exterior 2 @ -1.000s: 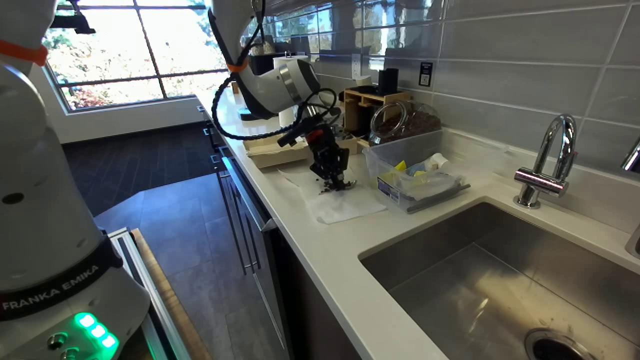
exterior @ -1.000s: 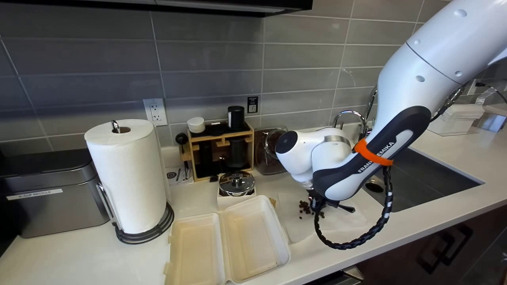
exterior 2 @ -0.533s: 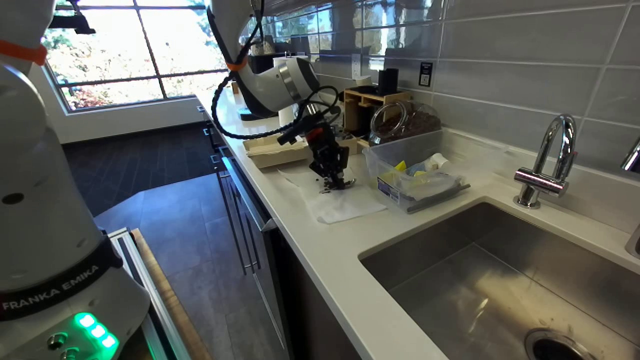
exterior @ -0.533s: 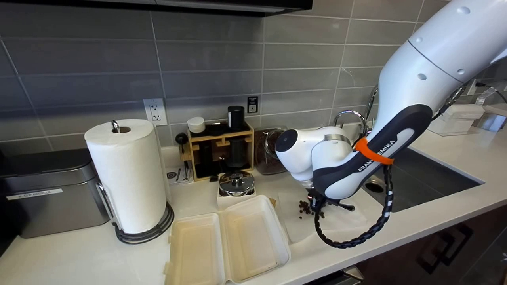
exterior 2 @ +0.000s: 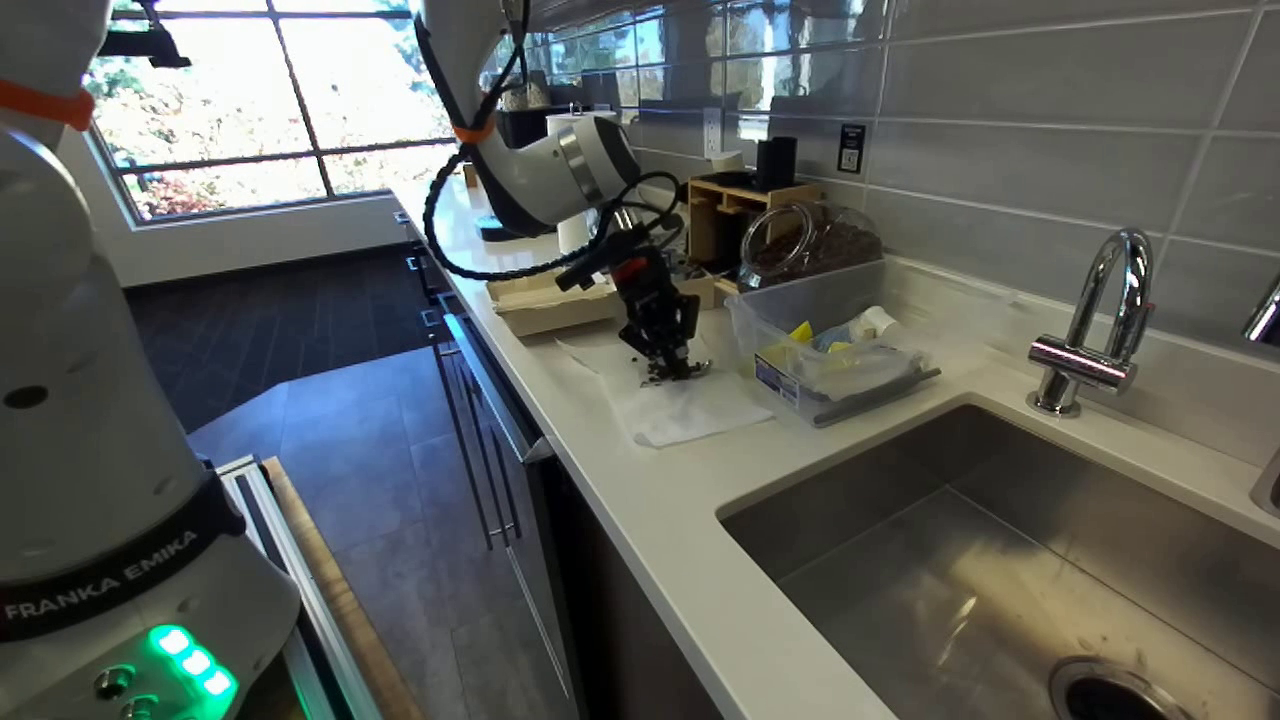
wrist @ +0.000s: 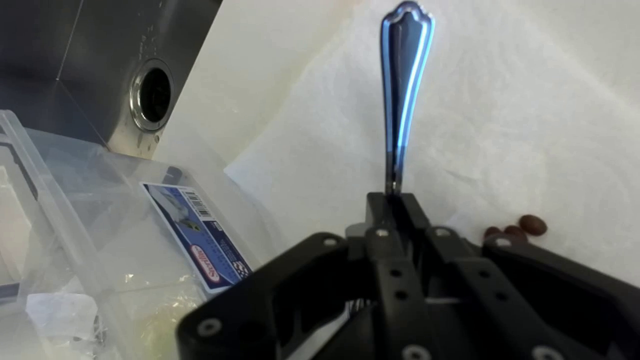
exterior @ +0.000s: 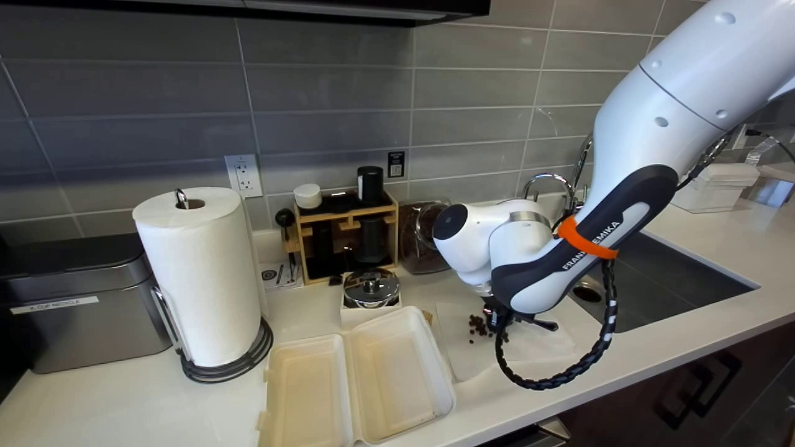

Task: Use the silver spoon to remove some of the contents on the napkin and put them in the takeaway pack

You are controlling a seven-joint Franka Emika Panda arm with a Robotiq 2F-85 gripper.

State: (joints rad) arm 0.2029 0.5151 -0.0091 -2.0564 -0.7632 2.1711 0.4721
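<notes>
My gripper [wrist: 397, 200] is shut on the silver spoon [wrist: 407, 60] in the wrist view. The spoon's handle points up that view; its bowl is hidden behind the gripper. The white napkin [wrist: 525, 125] lies flat below and shows in both exterior views [exterior: 456, 357] [exterior 2: 690, 412]. The contents, dark brown bits [exterior: 477, 324], lie on the napkin around my fingertips. A few of them show just right of the fingers in the wrist view [wrist: 532, 225]. In an exterior view my gripper [exterior 2: 674, 372] is low over the napkin. The takeaway pack [exterior: 310, 391] lies open beside the napkin.
A clear plastic bin [exterior 2: 800, 370] stands close to the gripper, between napkin and wall. The sink [exterior 2: 900, 560] is on the napkin's other side from the pack. A metal-lidded canister [exterior: 371, 288], glass jar [exterior: 422, 242] and paper towel roll [exterior: 202, 279] stand behind and beside the pack.
The arm has shifted only very slightly. The gripper stays low at the dark bits, and the pack and napkin look the same.
</notes>
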